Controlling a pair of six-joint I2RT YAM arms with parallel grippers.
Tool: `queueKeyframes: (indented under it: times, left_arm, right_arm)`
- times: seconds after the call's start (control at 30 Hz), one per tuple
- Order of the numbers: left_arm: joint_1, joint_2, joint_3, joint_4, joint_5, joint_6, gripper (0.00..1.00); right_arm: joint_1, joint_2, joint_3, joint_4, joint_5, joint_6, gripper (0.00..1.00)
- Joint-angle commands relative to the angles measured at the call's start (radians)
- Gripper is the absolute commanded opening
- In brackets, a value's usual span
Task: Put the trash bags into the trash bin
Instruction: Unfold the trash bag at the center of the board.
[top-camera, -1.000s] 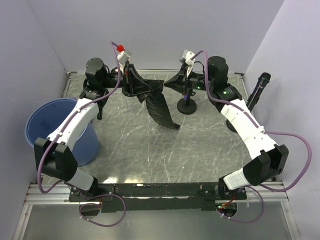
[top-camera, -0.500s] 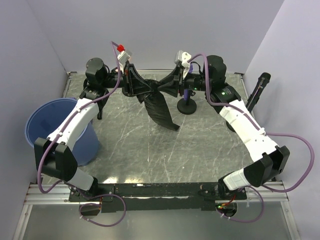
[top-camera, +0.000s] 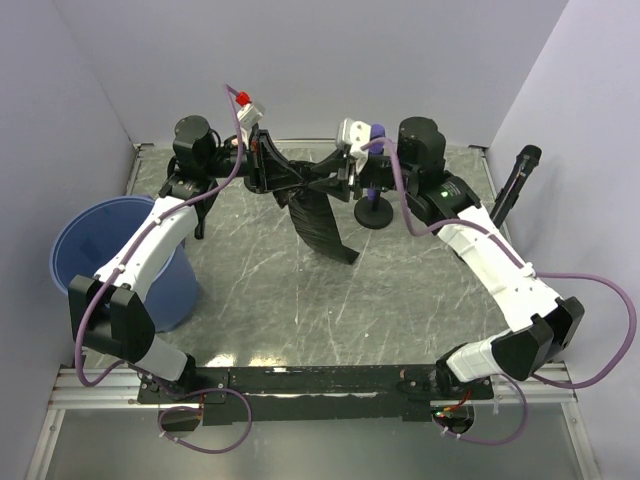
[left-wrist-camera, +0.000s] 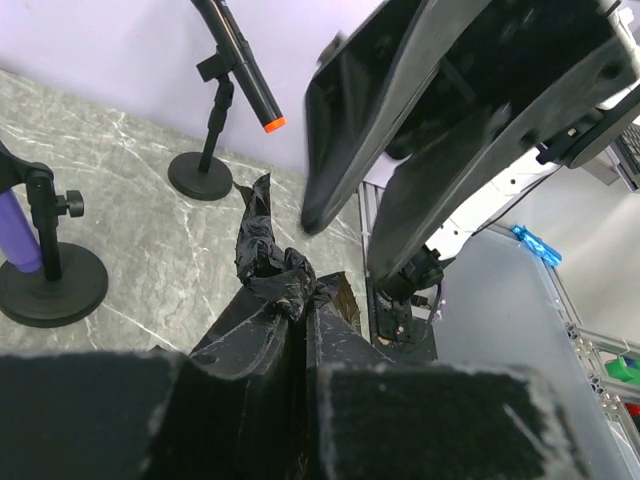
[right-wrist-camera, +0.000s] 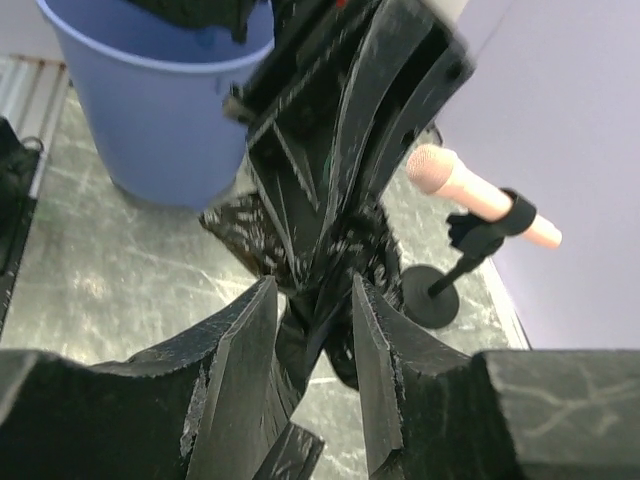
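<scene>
The black trash bag (top-camera: 322, 222) hangs over the table's (top-camera: 400, 290) far side, pinched by the left gripper (top-camera: 268, 172), with the right gripper (top-camera: 335, 180) spread around its bunched top; the bag is held still, and next the right gripper needs to close on it.

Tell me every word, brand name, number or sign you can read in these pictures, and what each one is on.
None: no view shows any readable text.
The blue trash bin and the black trash bag are plain.
The white arm covers show no lettering.
The small blue thing at the right of the left wrist view is too blurred to tell.
</scene>
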Motion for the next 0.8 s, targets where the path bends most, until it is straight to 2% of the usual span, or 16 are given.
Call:
queueKeyframes:
  times: [0.0, 0.17, 0.23, 0.33, 0.5, 0.6, 0.77]
  left_arm:
    - [-0.001, -0.006, 0.024, 0.02, 0.022, -0.005, 0.13]
    - [-0.001, -0.018, 0.018, 0.015, 0.037, -0.003, 0.12]
    - [-0.001, -0.023, 0.016, 0.003, 0.037, 0.006, 0.12]
    - [-0.002, -0.029, 0.019, -0.032, 0.033, 0.03, 0.11]
    - [0.013, -0.05, 0.026, -0.154, -0.009, 0.135, 0.05]
    - [0.035, -0.061, 0.004, -0.145, -0.012, 0.129, 0.01]
    - [0.044, -0.066, -0.011, -0.109, -0.001, 0.096, 0.01]
  right_arm:
    - [0.016, -0.008, -0.039, -0.015, 0.047, -0.083, 0.44]
    - [0.032, 0.027, -0.02, -0.008, 0.09, -0.102, 0.43]
    - [0.034, 0.038, -0.006, -0.002, 0.103, -0.103, 0.29]
    - [0.033, 0.032, -0.007, 0.032, 0.142, -0.085, 0.0]
    - [-0.012, -0.014, -0.027, 0.015, 0.143, -0.048, 0.0]
    - [-0.055, -0.051, -0.065, -0.011, 0.139, -0.057, 0.0]
    - [-0.083, -0.084, -0.121, -0.031, 0.155, -0.062, 0.0]
